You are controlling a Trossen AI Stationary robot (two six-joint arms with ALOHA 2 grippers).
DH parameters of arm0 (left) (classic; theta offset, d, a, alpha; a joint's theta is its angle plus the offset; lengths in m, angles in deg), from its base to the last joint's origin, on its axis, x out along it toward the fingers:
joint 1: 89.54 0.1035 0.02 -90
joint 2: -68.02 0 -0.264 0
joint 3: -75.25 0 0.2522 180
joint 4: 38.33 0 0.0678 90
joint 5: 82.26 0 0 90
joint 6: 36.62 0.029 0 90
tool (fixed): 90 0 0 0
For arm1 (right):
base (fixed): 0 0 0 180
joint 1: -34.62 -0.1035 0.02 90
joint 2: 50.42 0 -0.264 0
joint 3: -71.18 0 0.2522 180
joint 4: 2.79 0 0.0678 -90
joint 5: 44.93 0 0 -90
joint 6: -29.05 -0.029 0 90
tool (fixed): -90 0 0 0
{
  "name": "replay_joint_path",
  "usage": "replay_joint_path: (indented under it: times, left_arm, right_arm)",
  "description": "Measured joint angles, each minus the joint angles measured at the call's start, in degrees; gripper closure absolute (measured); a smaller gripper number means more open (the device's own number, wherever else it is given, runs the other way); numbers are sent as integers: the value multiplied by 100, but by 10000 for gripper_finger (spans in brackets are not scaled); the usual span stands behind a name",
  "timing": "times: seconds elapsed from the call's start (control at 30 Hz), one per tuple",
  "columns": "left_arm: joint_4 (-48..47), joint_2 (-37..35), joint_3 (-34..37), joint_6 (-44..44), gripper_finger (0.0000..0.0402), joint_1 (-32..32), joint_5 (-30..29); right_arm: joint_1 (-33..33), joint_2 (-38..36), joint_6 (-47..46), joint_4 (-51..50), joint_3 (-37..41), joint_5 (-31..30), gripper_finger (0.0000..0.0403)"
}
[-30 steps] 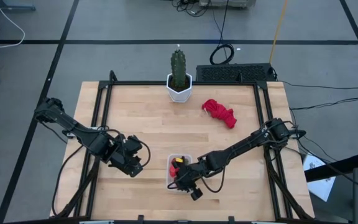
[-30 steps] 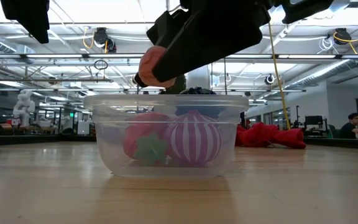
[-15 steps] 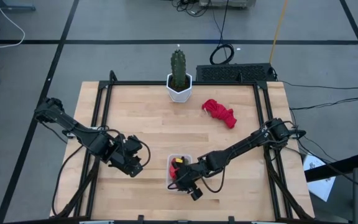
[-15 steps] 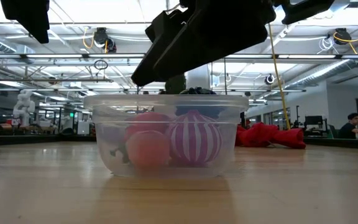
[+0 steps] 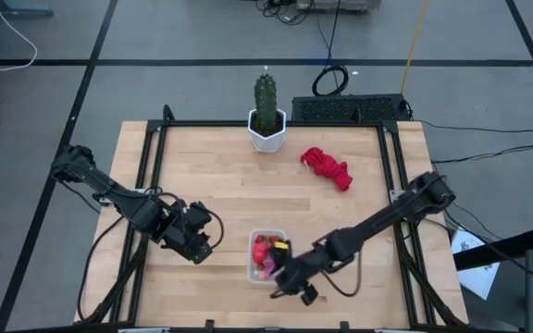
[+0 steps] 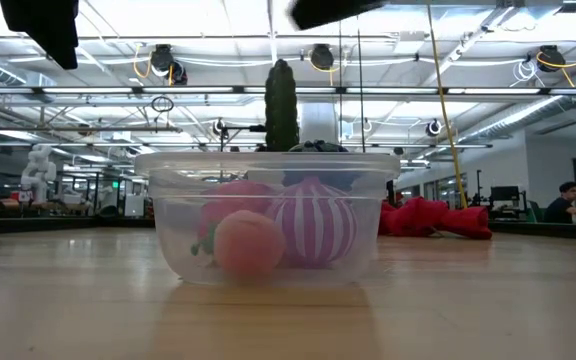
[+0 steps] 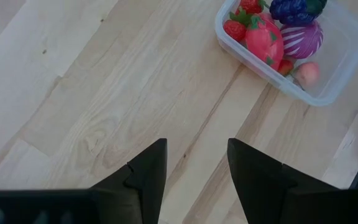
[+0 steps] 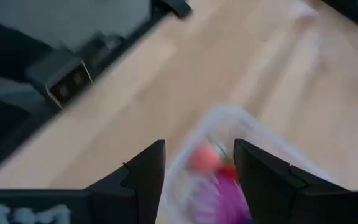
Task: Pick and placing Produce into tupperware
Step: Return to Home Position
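Low view has the peach (image 6: 248,245), strawberry (image 7: 235,29) and striped purple piece (image 6: 313,222) inside the tupperware (image 6: 373,170) on the bench (image 5: 220,185); I see no fruit outside. Right hand (image 8: 200,163) hangs just beside it, left hand (image 7: 196,163) nearby, both spread, empty.

Looking down now: grey floor (image 5: 183,37) all round, crossed by dark lines (image 5: 202,62), and the pale wooden surface (image 5: 220,176) sits in the middle inside a black frame (image 5: 155,148). Behind it, a coiled black cable (image 5: 331,81) and a flat black box (image 5: 350,109); a yellow pole (image 5: 415,42) slants away. White papers (image 5: 475,254) lie off to the right. Down at table height, it's a big open hall: bright ceiling, steel beams (image 6: 118,91), hanging lamps (image 6: 168,62). A seated person (image 6: 571,200) far right, and far left what may be a white figure (image 6: 40,165).
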Motion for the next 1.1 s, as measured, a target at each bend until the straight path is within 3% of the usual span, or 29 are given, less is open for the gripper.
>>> replay_joint_path:
  times: [0.2, 0.37, 0.5, 0.73, 1.1]
  left_arm:
    - [40, 0, 2, -297, 227, -119, -16]
    - [388, 0, 2, -204, 227, -349, -748]
    - [1365, 1, 1, 704, 227, -548, -1511]
    - [2788, -219, 1, 2659, 227, -747, -2754]
    - [2762, -1125, 113, 3007, 227, -1335, -4013]
  right_arm:
    - [-376, -705, -439, -1654, -2, -1273, 219]
    - [-592, -1310, -1337, -2654, -2, -1279, 219]
    - [-739, -1861, -1742, -2832, -2, -1277, 219]
    - [-1022, -3231, -1698, -1853, 461, -1281, 220]
    - [-1214, -5920, -1972, -2, 3306, -1279, 220]
